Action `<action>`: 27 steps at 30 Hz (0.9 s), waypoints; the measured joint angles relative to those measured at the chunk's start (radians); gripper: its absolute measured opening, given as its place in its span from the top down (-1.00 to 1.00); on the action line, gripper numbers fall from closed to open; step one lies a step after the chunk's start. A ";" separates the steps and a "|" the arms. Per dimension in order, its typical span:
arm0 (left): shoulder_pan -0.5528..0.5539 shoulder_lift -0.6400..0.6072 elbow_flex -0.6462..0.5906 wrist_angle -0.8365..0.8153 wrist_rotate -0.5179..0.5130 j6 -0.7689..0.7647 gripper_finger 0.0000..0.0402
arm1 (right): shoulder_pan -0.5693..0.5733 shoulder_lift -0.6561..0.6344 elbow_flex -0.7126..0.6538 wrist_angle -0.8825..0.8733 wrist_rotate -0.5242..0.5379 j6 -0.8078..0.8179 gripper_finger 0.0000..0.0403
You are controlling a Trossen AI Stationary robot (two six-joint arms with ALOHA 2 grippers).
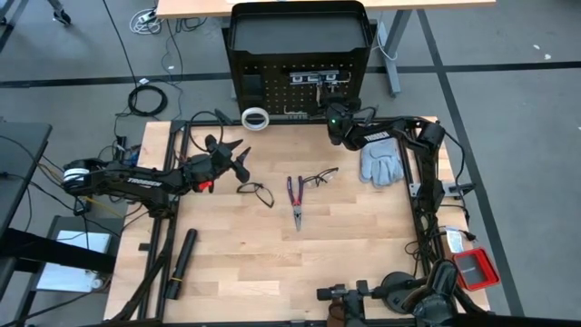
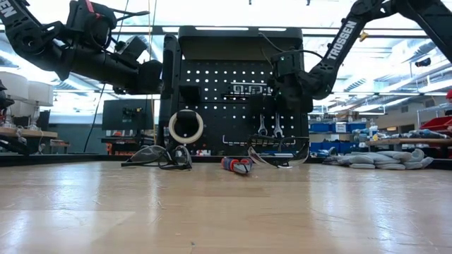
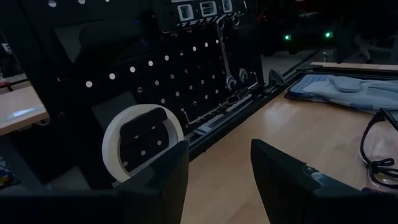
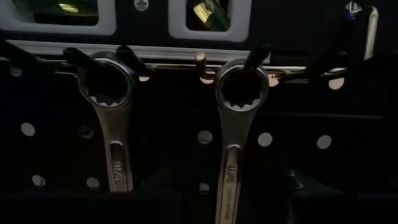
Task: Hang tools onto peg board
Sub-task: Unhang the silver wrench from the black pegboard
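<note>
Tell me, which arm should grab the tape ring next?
Probably the left. Its tool is open and aimed at the tape ring by the peg board; the right tool is up at the hung wrenches.

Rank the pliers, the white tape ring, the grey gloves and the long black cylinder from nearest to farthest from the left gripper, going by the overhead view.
From the left gripper:
1. White tape ring, by the peg board.
2. Pliers, mid-table.
3. Black cylinder, near-left edge.
4. Grey gloves, right side.
Ring and pliers are close.

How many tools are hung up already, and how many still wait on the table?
Done: two wrenches and the tape ring hang on the peg board. In hand: nothing; the right claw sits at the wrenches, and the left claw hangs open above the table. Left: pliers and two glasses.
</note>
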 joint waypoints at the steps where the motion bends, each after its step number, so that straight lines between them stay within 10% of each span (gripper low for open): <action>1: 0.000 0.000 0.000 0.000 0.000 0.000 0.12 | -0.002 -0.001 0.000 -0.009 0.000 0.009 0.44; 27: 0.000 0.000 0.000 -0.002 0.000 0.001 0.12 | -0.020 -0.058 -0.002 -0.172 -0.051 -0.035 0.73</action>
